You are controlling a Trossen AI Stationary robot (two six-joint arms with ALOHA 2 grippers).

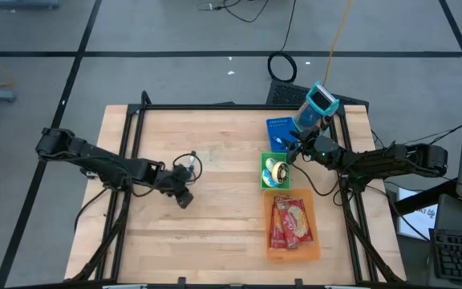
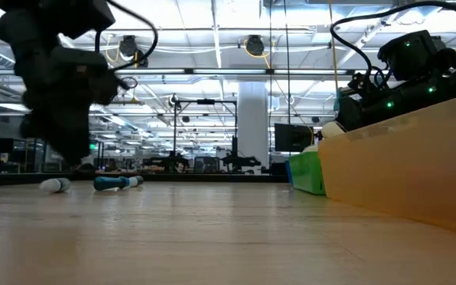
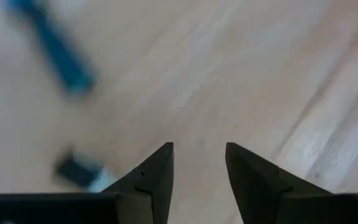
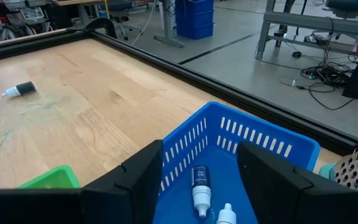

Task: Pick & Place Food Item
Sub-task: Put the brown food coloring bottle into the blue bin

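A pale butcher-block table [image 1: 215, 233] in a black metal frame carries three plastic bins along one side. The orange bin [image 1: 293, 247], smooth-walled and rectangular, holds the food item [image 1: 289, 221], glossy red snack packets lying flat. Just beyond it sits a green bin [image 1: 263, 170] with a tape roll [image 1: 277, 171], then a slotted blue basket [image 4: 241, 140] holding small white-capped tubes [image 4: 201, 190]. The right gripper [image 4: 201, 163] hangs over the blue basket, its angular dark fingers parted and empty. Well away from the orange bin, near the table's middle, the left gripper [image 3: 199, 163] tilts down over bare wood, wedge-shaped fingers apart, holding nothing. Two blurred tubes [image 3: 58, 56] lie beyond it.
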